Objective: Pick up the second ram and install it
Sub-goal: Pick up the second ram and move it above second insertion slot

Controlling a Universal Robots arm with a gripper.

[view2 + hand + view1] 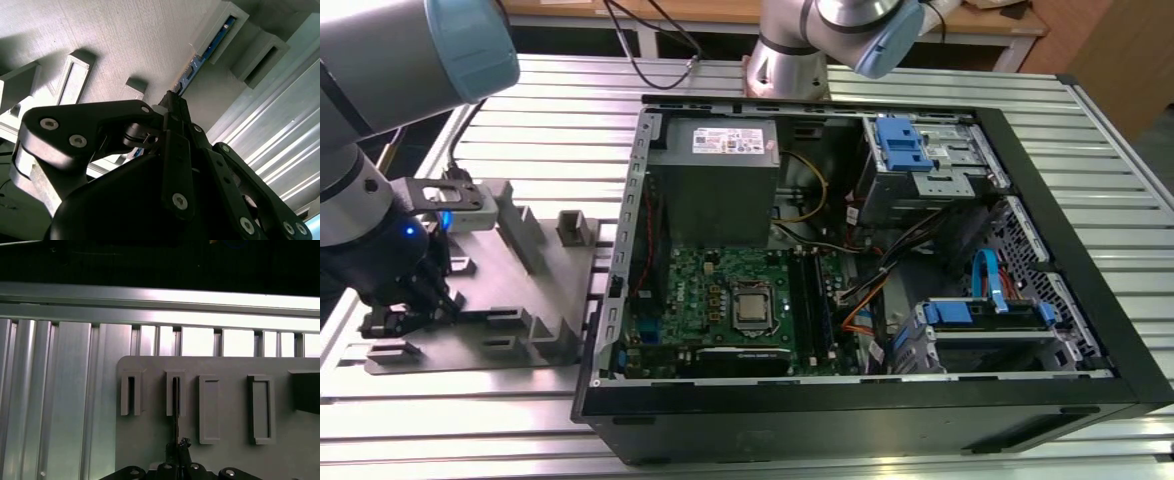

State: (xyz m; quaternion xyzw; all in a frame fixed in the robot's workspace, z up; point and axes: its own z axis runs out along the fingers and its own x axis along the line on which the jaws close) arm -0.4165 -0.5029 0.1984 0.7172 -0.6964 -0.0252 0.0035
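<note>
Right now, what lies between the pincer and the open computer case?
In the exterior view, the grey fixture plate with its upright slot blocks fills that stretch, resting on the slatted metal table; nothing else stands between the pincer and the case.

The worktop (574, 130) is shiny ribbed metal, the holder tray (125, 40) matt grainy plastic, the second ram (200, 60) slick board, the fingers (175, 115) smooth black.

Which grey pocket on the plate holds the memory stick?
The narrow pocket in line with the gripper; the second ram stands in it. Its narrow neighbour and both wide pockets are empty.
</note>
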